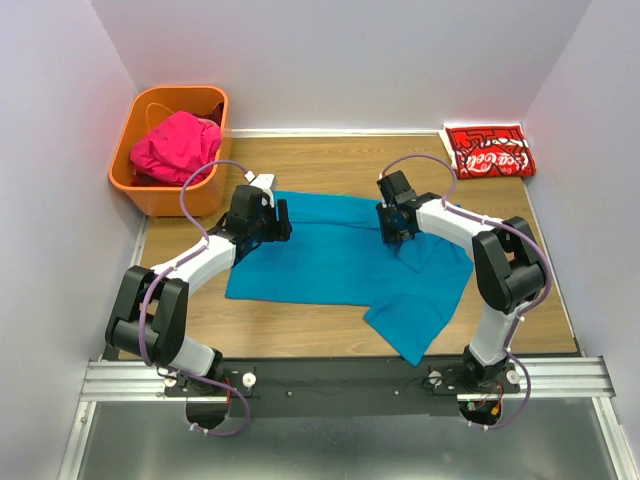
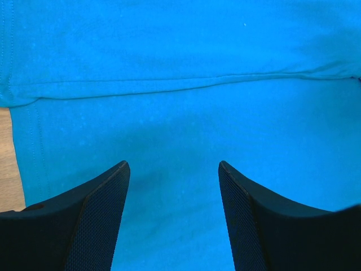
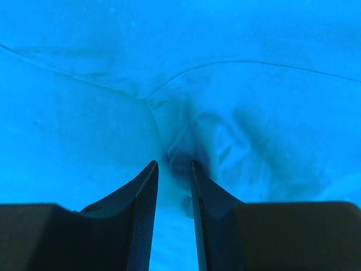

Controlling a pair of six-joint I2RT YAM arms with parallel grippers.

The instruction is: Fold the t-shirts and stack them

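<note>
Top external, teal t-shirt [image 1: 330,262] lying lengthwise left-right

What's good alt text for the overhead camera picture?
Two white robot arms work a teal t-shirt spread on a wooden table: the right claw is part open over a fold of it, the left claw is open over its left edge. A pink shirt sits in an orange basket at far left; a folded red shirt lies far right.
</note>
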